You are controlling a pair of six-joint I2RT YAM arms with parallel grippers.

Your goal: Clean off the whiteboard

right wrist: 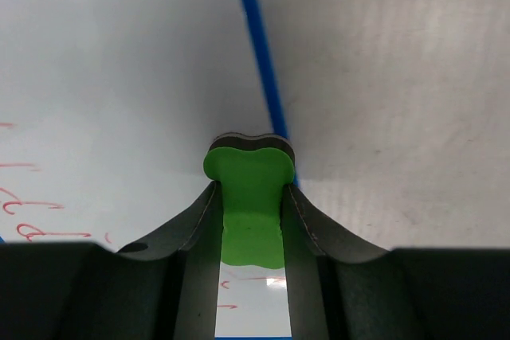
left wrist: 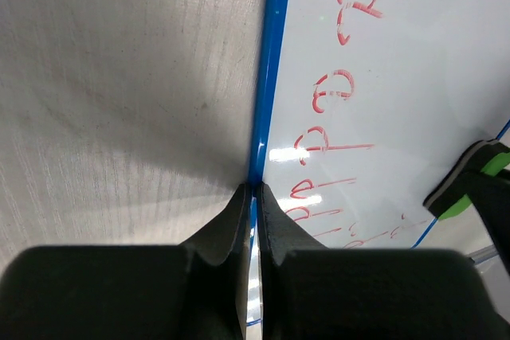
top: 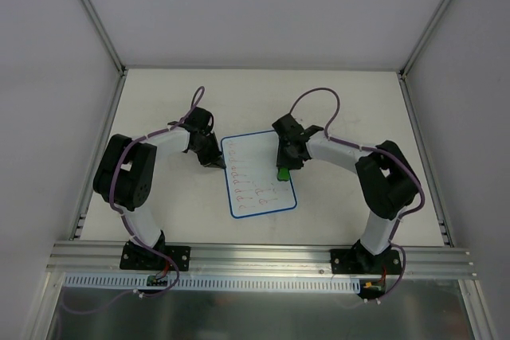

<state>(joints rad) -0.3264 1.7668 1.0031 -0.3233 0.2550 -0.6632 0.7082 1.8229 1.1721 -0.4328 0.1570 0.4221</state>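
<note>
The whiteboard (top: 256, 174) lies flat on the bench (top: 358, 109), about midway between my two arms, with its long sides running near to far and a slight tilt. My left hand (left wrist: 255, 193) is closed right up, the fingertips together and pointing down at the thin blue border of the board's left edge, towards the far corner. I cannot tell whether they pinch the edge or only press on it. My right hand (right wrist: 249, 189) holds the green eraser (right wrist: 249, 197) between narrow-set fingers. The rounded end of the eraser sticks out past the fingertips, and a dark layer shows along that end. That end sits at the board's right edge, over the blue border, roughly halfway along the side. Rows of red marks (left wrist: 335, 93) run down the left part of the board's face, with a few more towards the near right corner. The face on the far right, beyond the eraser, is plain white.
</note>
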